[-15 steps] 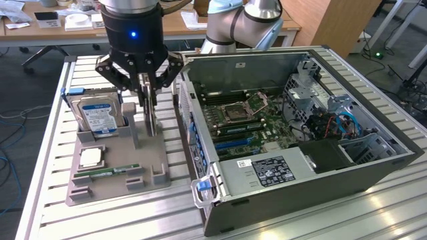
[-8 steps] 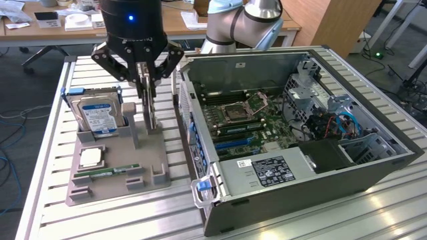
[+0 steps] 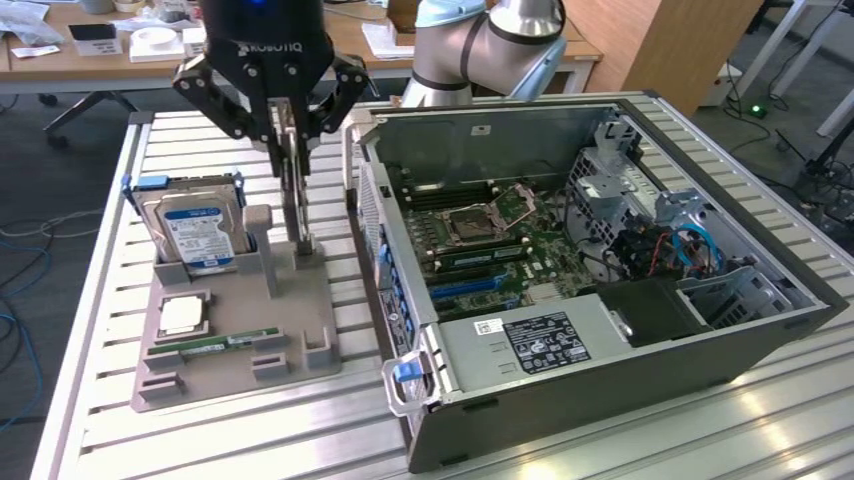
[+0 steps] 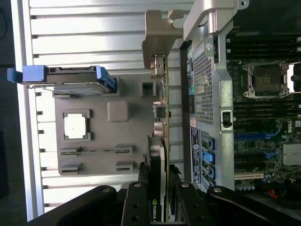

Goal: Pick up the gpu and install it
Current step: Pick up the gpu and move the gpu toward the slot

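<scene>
The gpu [image 3: 296,190] hangs edge-on as a thin upright card below my gripper [image 3: 291,125], whose fingers are shut on its upper edge. Its lower end is at the slot of the grey holder tray [image 3: 287,310]; I cannot tell whether it still touches. In the wrist view the gpu [image 4: 160,141] runs away from my gripper [image 4: 158,188] between the two black fingers [image 4: 137,197], with its silver end bracket [image 4: 160,28] at the far end, above the grey tray [image 4: 136,132]. The open computer case [image 3: 574,270] lies just to the exterior view's right, with its motherboard [image 3: 487,235] exposed.
On the grey tray stand a silver hard drive with a blue-white label [image 3: 198,230], a processor chip [image 3: 183,315] and a narrow memory stick [image 3: 214,343]. The case's rear wall [image 4: 211,94] is close beside the card. Blue card slots [image 4: 251,139] show on the board. Everything rests on a slatted metal table [image 3: 200,440].
</scene>
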`<action>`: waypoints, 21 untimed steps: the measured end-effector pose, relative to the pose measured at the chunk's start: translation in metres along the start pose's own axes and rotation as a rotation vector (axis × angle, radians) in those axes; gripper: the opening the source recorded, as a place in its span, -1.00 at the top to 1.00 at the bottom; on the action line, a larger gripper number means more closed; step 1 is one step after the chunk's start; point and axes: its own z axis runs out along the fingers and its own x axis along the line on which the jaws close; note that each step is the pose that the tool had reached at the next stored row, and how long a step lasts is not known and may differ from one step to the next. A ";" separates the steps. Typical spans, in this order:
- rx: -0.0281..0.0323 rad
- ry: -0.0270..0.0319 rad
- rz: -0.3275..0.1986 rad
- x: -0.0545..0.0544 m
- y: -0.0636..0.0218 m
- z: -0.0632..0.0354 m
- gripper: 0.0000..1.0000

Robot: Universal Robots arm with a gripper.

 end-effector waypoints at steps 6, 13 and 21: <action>0.0001 0.0001 0.000 0.000 0.0009 -0.0194 0.47; -0.0001 0.0000 0.000 -0.001 0.0015 -0.0346 0.47; 0.0001 0.0002 0.000 -0.001 0.0016 -0.0348 0.47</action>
